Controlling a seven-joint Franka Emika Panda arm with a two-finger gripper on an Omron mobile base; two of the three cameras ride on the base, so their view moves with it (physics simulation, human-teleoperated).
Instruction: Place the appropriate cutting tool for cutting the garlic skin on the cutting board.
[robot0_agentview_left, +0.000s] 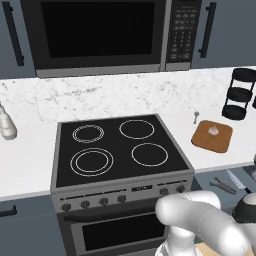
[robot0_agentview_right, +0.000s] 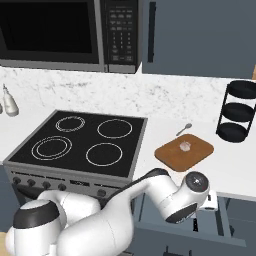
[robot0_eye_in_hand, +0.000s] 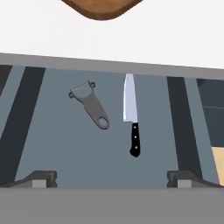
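A white robot arm stood in front of a black four-burner stove (robot0_agentview_left: 120, 147) set into a white counter (robot0_agentview_right: 235, 165). To the right of the stove, a brown wooden cutting board (robot0_agentview_right: 184, 152) lay flat on the counter with a small pale garlic bulb (robot0_agentview_right: 185, 145) resting near its middle. A tiny grey spoon (robot0_agentview_right: 183, 129) lay just beyond the board's far edge, and a black tiered rack (robot0_agentview_right: 236, 112) stood further right against the marble wall. Below the counter an open grey drawer (robot0_eye_in_hand: 52, 144) held a knife (robot0_eye_in_hand: 131, 114) lying flat, its silver blade pointing toward the counter and its black handle nearer the robot. A dark grey peeler (robot0_eye_in_hand: 90, 104) lay to the knife's left, apart from it. The gripper (robot0_eye_in_hand: 112, 180) hovered above the drawer, its fingers spread wide apart and holding nothing.
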